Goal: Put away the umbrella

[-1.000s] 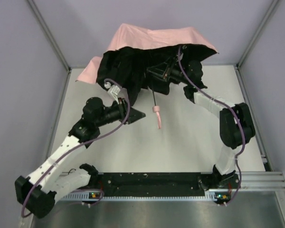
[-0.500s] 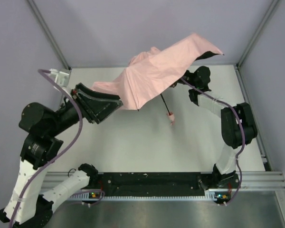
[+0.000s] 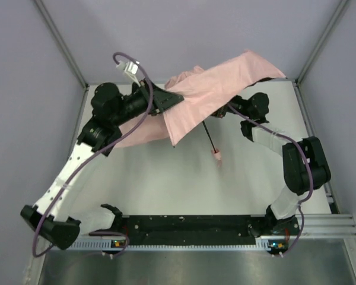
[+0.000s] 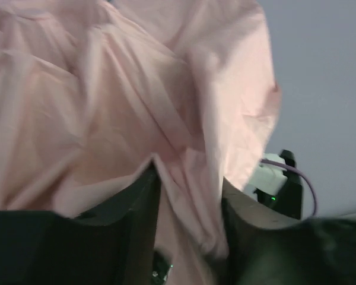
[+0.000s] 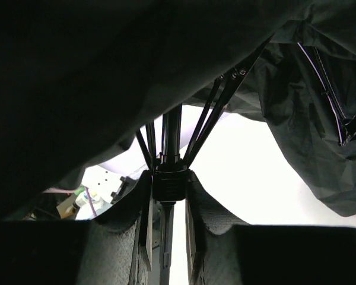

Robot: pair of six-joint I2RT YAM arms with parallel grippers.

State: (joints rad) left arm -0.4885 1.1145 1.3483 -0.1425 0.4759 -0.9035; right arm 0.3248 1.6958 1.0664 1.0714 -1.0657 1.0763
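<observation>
The umbrella (image 3: pixel 207 95) hangs half open over the back of the table, pale pink side up. Its black shaft (image 3: pixel 209 135) slants down to the small pink handle (image 3: pixel 216 157) above the table. My left gripper (image 3: pixel 172 98) reaches in from the left, and a fold of the pink fabric (image 4: pixel 136 89) lies between its fingers (image 4: pixel 139 205). My right gripper (image 3: pixel 229 109) is under the canopy. In the right wrist view it (image 5: pixel 168 178) is shut on the black runner (image 5: pixel 169 181) where the ribs meet the shaft. The canopy's black underside (image 5: pixel 107 71) fills that view.
The white table (image 3: pixel 166 178) is enclosed by grey walls and metal corner posts (image 3: pixel 62 44). A black rail (image 3: pixel 184 228) with the arm bases runs along the near edge. Purple cables (image 3: pixel 107 157) trail along both arms.
The canopy has turned from black underside up to pink side up and shifted right. My left arm swung out left, then up to the back, onto the fabric. The handle moved right.
</observation>
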